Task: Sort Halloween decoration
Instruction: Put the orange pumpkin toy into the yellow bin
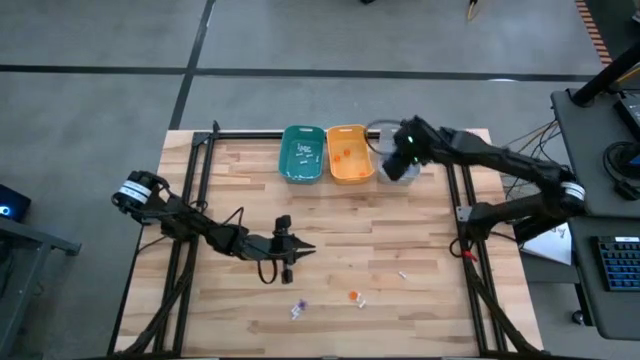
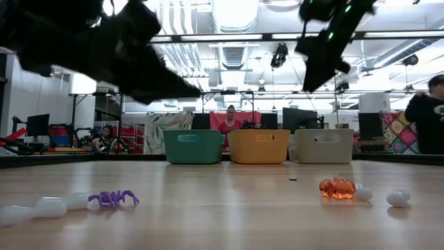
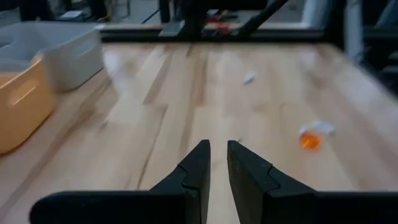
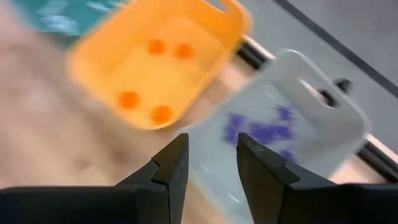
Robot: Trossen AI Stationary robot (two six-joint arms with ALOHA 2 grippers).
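Right gripper (image 4: pixel 208 163) is hovering above the grey bin (image 4: pixel 323 124) at the table's 1 o'clock edge, its fingers parted with nothing between them, touching nothing. Purple trinkets (image 4: pixel 261 130) are lying inside that bin, straight below the gap. Just beside it, toward 12 o'clock, the orange bin (image 1: pixel 348 153) is holding four orange trinkets (image 4: pixel 155 81), and the teal bin (image 1: pixel 302 153) next along is holding white pieces (image 1: pixel 303 151).

Left gripper (image 3: pixel 217 165) is hanging over the bare wood of the table (image 1: pixel 400 225) near the centre, slightly toward 7 o'clock, pointing toward 3 o'clock. Its fingers are standing close together with only a thin slit between them, gripping nothing.

Loose trinkets are still lying at the table's 6 o'clock side: an orange pumpkin (image 2: pixel 337 188) touching a white piece (image 2: pixel 363 193), another white piece (image 2: pixel 398 198) near it, a purple spider (image 2: pixel 114 198) with white pieces (image 2: pixel 52 205) just beside it, and a small white bit (image 1: pixel 403 274) apart toward 4 o'clock. All are lying well apart from both grippers.
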